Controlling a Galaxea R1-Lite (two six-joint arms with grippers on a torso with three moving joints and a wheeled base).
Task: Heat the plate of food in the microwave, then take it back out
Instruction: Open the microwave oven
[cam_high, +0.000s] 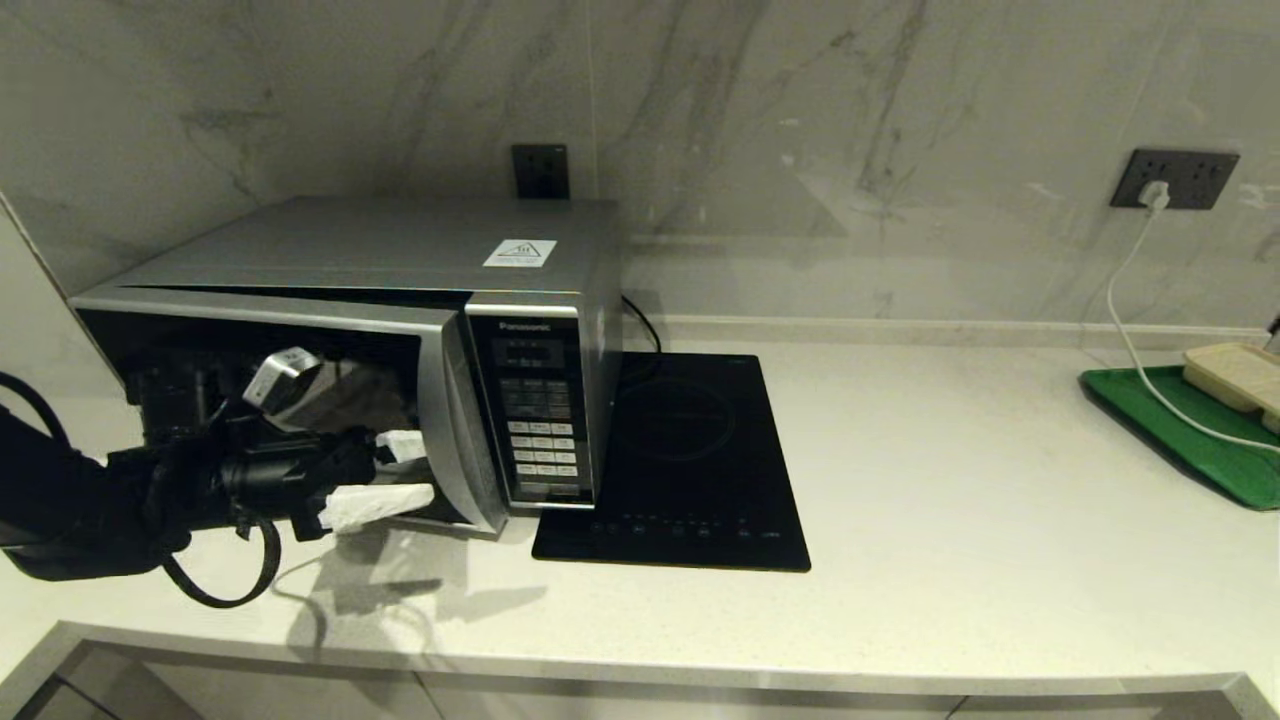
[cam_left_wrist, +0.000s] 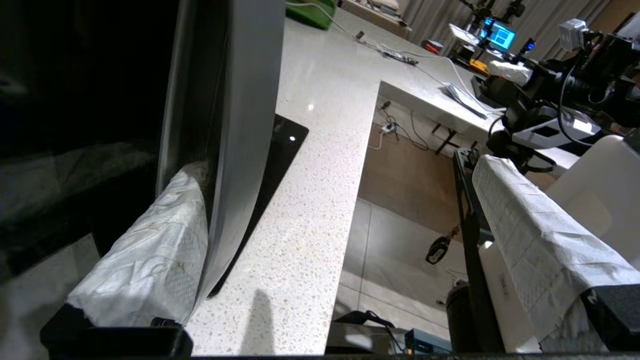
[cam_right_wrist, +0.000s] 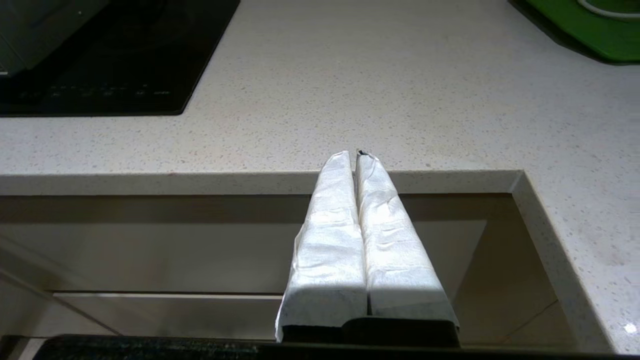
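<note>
My left gripper stands wide and empty at the microwave, which sits at the left end of the desk. One wrapped finger lies against the inner side of the curved silver handle strip, the other hangs free on the outer side, so the strip sits between my fingers without being clamped. The door is slightly ajar: a dark gap shows along its top edge. Whether I am drawing it open or pushing it shut, I cannot tell from here.

The plate of food is at the far right, on the green tray. It is on the desk and not in either gripper; heated or not, I cannot tell.

My right gripper is parked above the desk's front edge, its fingers pressed together on nothing. Beside the microwave lies the black induction hob; far right, a green tray.
</note>
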